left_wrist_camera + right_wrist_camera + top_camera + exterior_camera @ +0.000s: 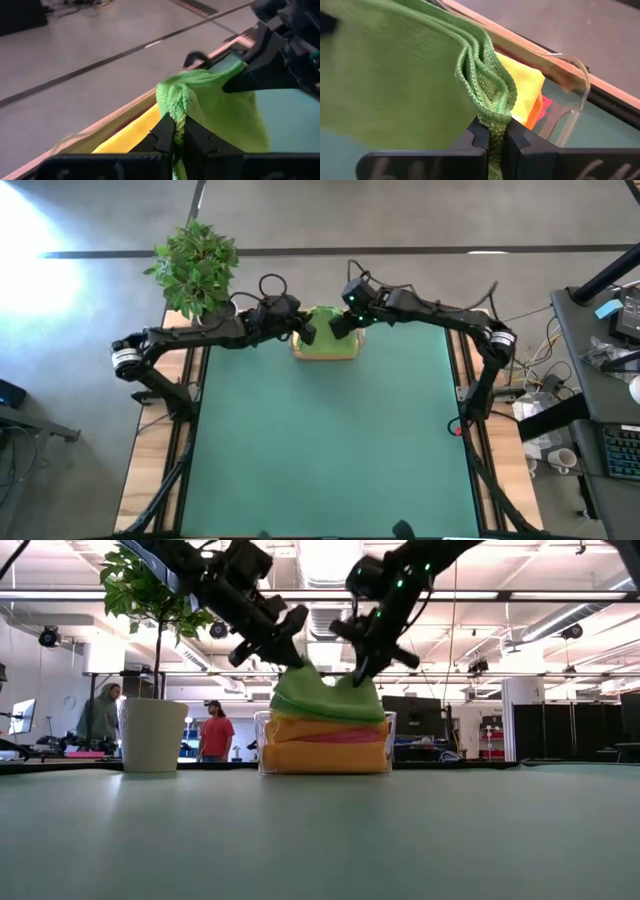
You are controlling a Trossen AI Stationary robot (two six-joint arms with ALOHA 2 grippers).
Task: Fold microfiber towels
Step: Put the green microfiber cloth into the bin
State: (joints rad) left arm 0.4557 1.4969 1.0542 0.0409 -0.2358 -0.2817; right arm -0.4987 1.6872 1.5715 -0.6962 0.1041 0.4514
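Both grippers, left gripper (308, 332) and right gripper (338, 325), pinching green towel (325, 695) edges; towel draped atop folded stack in clear tray (389, 745), table's far edge, middle.

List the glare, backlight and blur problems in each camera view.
High view: a bright glare patch washes out the floor at upper left. Low view: ceiling lights behind leave both arms as dark silhouettes over the green towel; the near tabletop is soft. Left wrist view: the far arm at the edge is blurred. Right wrist view: the towel's far side blurs, while the pinched fold stays sharp.
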